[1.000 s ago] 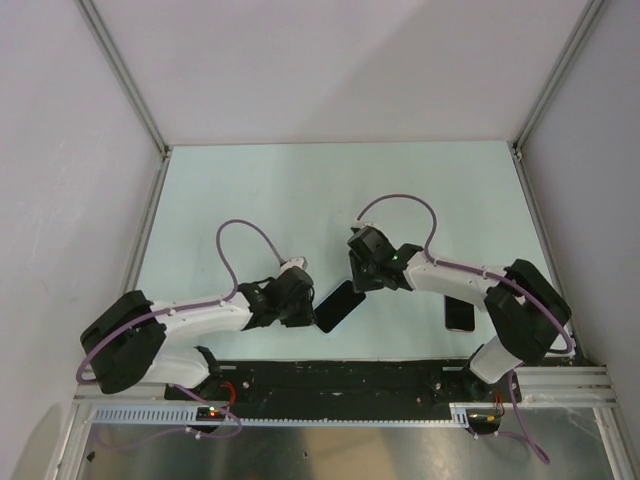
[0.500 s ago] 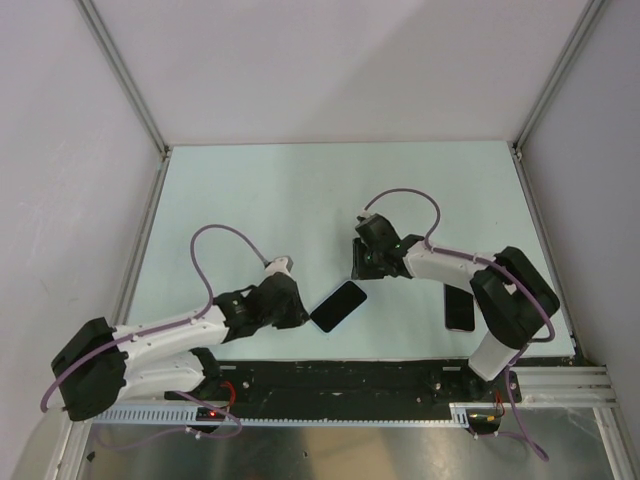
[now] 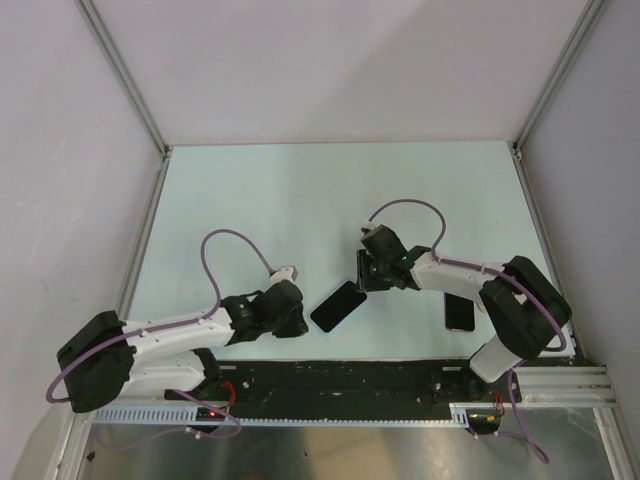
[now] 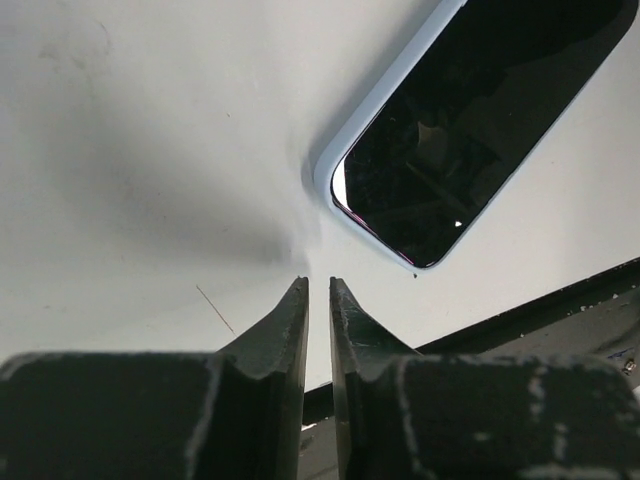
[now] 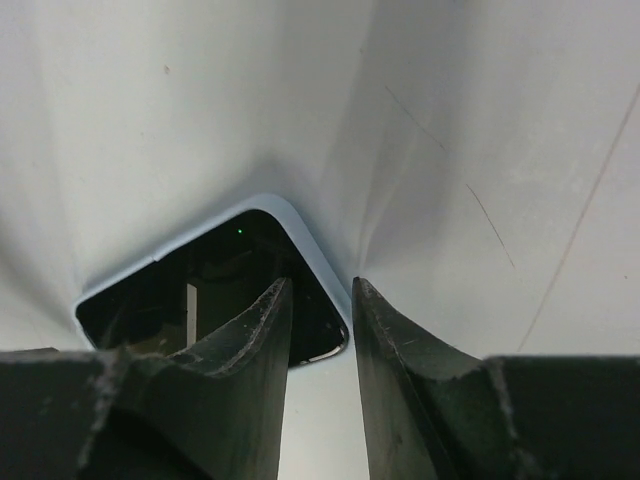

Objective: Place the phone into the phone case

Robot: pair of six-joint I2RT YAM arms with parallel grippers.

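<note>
White-and-black left arm and right arm stretch low beyond the black base rail, wrists converging. The left gripper has its fingers nearly touching; the right gripper has them narrowly parted.

The flat tabletop is plain pale mint green, and the walls around it are pale lilac-grey, edged by silver metal posts. Near the middle, the rounded rectangular phone case reads plain black from above; close up it shows a glossy black panel inside a pale blue-grey rim. To its right, the slim slab of the phone is dark with a thin pale grey rim. The left arm and right arm have white shells, black joints and lilac cables. A green light glows on the right arm. The left gripper and right gripper are black, scuffed grey-white
</note>
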